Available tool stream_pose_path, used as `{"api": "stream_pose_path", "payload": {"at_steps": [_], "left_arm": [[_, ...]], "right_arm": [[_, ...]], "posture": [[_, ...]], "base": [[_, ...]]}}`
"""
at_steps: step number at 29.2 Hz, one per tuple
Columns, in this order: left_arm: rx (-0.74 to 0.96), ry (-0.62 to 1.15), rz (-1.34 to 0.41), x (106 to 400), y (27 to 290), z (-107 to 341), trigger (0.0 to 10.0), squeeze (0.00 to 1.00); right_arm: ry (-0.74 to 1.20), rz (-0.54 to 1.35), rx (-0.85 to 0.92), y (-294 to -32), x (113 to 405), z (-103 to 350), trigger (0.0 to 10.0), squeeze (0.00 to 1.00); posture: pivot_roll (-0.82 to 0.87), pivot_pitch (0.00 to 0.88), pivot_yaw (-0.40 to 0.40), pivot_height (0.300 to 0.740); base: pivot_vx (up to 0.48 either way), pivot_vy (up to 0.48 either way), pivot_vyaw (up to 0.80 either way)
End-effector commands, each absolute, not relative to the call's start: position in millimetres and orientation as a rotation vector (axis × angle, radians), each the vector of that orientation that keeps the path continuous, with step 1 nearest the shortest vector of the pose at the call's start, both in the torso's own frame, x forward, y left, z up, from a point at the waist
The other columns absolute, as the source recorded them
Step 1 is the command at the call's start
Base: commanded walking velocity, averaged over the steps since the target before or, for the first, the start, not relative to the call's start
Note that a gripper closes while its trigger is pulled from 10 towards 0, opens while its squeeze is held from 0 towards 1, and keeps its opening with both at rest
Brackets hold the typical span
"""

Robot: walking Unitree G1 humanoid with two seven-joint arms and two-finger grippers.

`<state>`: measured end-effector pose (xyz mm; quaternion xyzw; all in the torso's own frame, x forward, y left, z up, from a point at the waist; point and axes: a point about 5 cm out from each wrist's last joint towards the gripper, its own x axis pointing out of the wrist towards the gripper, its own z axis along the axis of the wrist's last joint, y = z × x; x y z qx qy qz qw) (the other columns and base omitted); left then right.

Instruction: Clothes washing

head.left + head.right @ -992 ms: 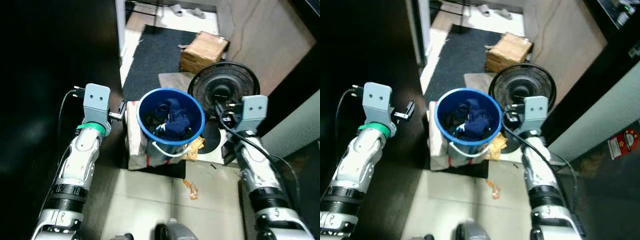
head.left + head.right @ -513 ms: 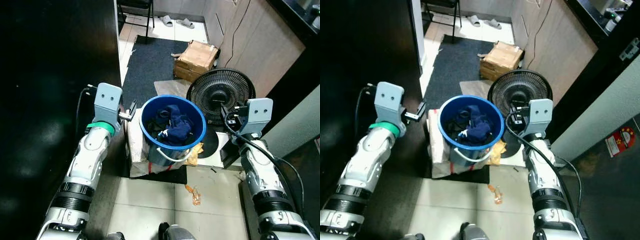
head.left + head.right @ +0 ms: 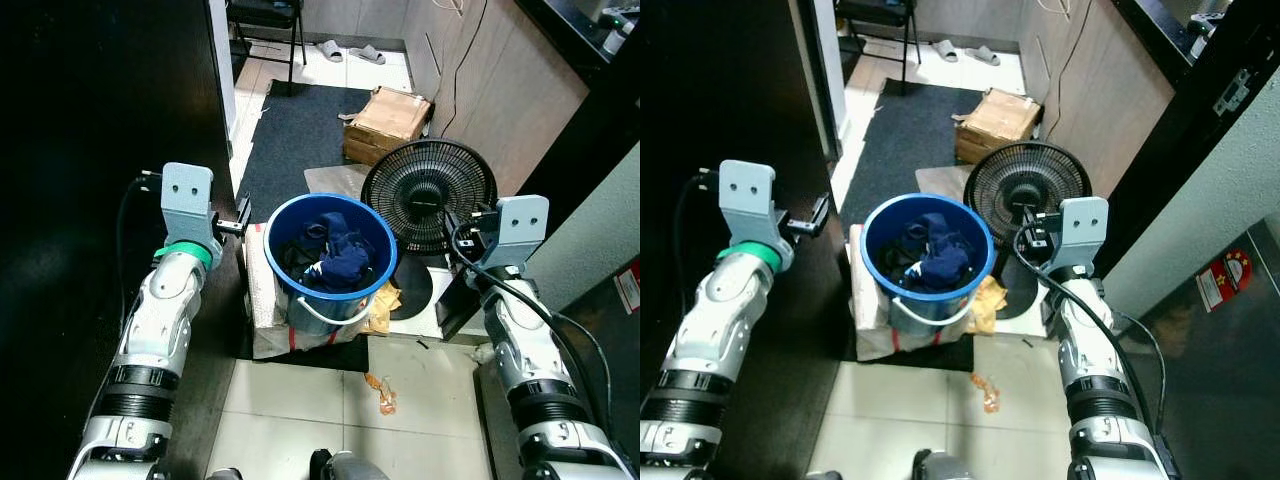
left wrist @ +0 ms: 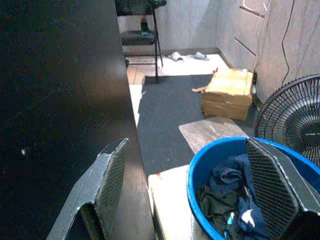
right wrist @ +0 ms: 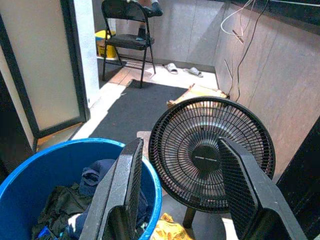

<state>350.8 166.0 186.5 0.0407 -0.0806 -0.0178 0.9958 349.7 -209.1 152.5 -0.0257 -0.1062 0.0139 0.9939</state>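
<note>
the head camera has tipped up since a second ago, so more of the dark mat, the folding chair and slippers now show; the things themselves have not shifted. the blue bucket of dark clothes sits on a white sack just beside the black fan, with a cardboard box behind. left gripper and right gripper flank the bucket, fingers spread wide, holding and touching nothing.

No legible text or labels.
</note>
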Motion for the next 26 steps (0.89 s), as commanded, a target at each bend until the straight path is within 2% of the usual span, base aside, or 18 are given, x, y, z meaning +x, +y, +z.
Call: {"api": "stream_pose_path", "payload": {"at_steps": [1,16,26], "left_arm": [[0.103,-0.165,-0.037,350.3,166.0,185.3,10.0,0.00],[0.105,-0.162,-0.034,350.4,165.8,185.2,10.0,0.00],[0.077,-0.173,-0.039,350.2,164.7,186.6,10.0,0.00]], "right_arm": [[-0.196,0.018,-0.059,-213.6,347.6,148.1,10.0,0.00],[-0.196,0.020,-0.059,-213.8,347.9,148.0,10.0,0.00],[-0.192,0.019,-0.060,-214.6,347.8,147.5,10.0,0.00]], "posture": [[-0.01,0.071,-0.018,0.740],[-0.01,0.065,-0.019,0.740],[-0.01,0.072,-0.020,0.740]], "base": [[0.000,-0.428,0.00],[0.000,-0.417,0.00],[0.000,-0.048,0.00]]}}
